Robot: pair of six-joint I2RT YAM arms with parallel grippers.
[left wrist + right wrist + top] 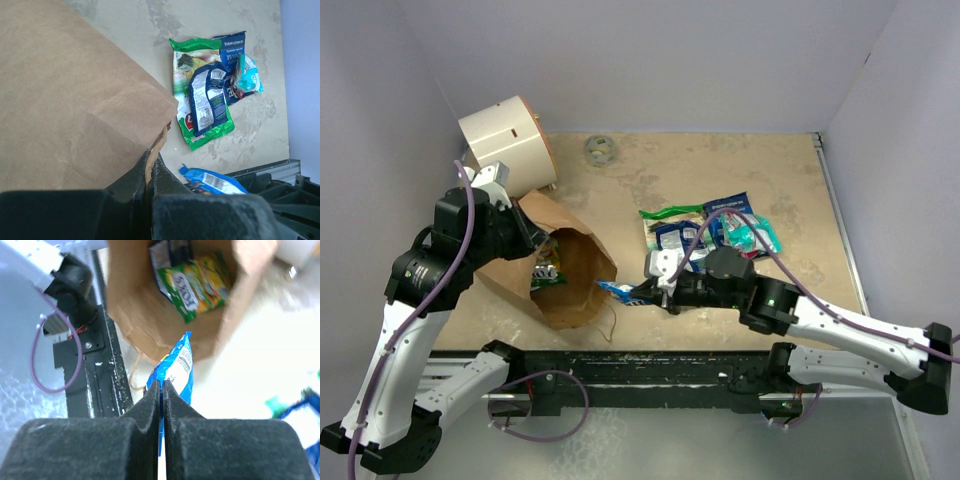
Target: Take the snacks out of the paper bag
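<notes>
The brown paper bag [578,300] lies on its side with its mouth facing the right arm. My left gripper [532,240] is shut on the bag's rim [159,145], its fingertips [151,162] pinching the paper edge. My right gripper [162,387] is shut on a blue snack packet [179,365], holding it just outside the bag's mouth [618,291]. A green-and-yellow packet [197,285] and a darker one lie inside the bag. Several snacks [710,232] lie in a pile on the table to the right: a green one [192,65], blue ones and a teal one [247,75].
A white cylinder with an orange rim [505,140] lies at the back left, against the bag. A small grey ring [601,150] sits near the back wall. A black rail [650,372] runs along the near edge. Walls close in the table on three sides.
</notes>
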